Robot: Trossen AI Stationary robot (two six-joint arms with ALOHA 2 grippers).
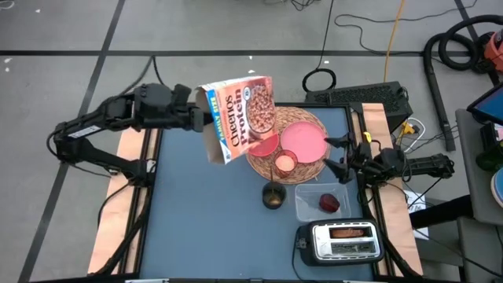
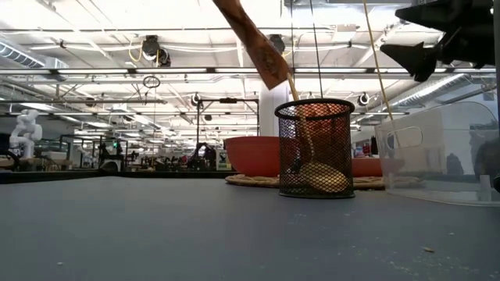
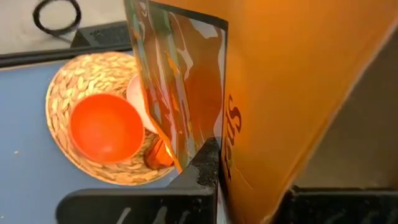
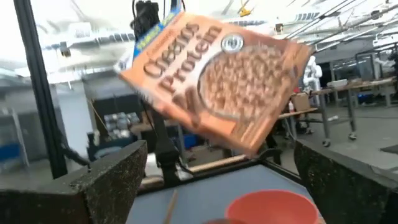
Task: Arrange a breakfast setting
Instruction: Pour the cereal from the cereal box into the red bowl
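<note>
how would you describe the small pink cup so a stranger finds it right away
Find the round wicker mat at the table's far middle. The small pink cup sits on its near edge, in front of the pink bowl and pink plate. It is the smallest pink piece there.

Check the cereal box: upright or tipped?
Tipped. The left gripper holds the cereal box in the air, slanted over the pink bowl on the wicker mat; whether cereal is pouring, cannot tell.

One cereal box (image 1: pixel 240 116), one wicker mat (image 1: pixel 308 126), one pink plate (image 1: pixel 303 141), one pink bowl (image 1: pixel 264 146), one small cup (image 1: pixel 284 163). One mesh pen holder (image 1: pixel 273 196), one clear tub (image 1: pixel 322 202) with one dark red fruit (image 1: pixel 329 203), one toaster (image 1: pixel 343 241).
</note>
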